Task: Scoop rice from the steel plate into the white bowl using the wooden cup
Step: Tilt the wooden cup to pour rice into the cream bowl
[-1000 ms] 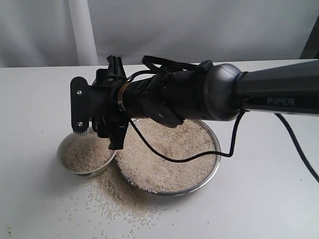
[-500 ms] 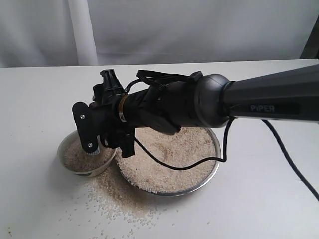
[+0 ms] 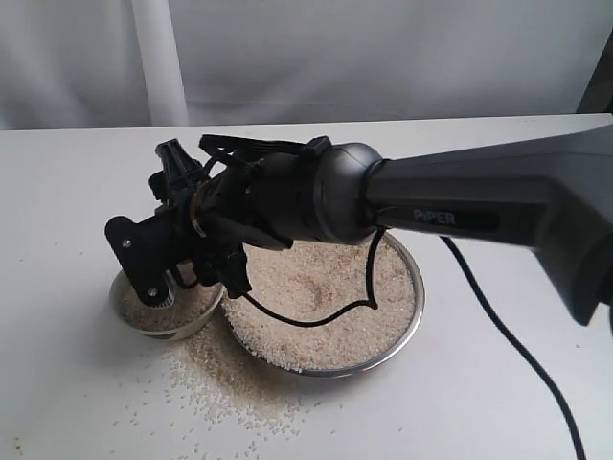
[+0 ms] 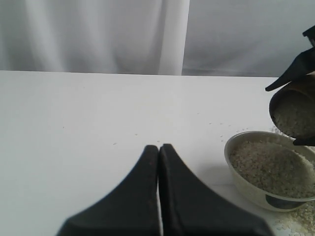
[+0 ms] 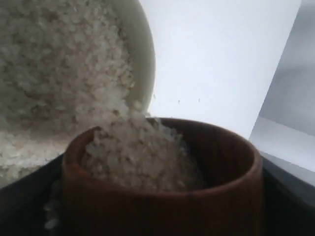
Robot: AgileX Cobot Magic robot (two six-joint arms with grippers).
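cup [image 5: 162, 196] is reddish-brown wood, rice [image 3: 316, 297] pale beige, plate [image 3: 419, 287] shiny silver, bowl [image 4: 238, 174] cream-white. counter [image 3: 77, 172] is plain white with beige grains speckled on it, arm [image 3: 460, 206] black, curtain [image 3: 383, 57] greyish white.

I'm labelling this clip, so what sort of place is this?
Probably a lab test bench: white table, plain grey curtain behind, and a robot arm holding a wooden cup of rice above the white bowl.

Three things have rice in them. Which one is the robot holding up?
The small brown wooden cup, held in the right gripper and tilted over the white bowl. The bowl and the big steel plate both rest on the table.
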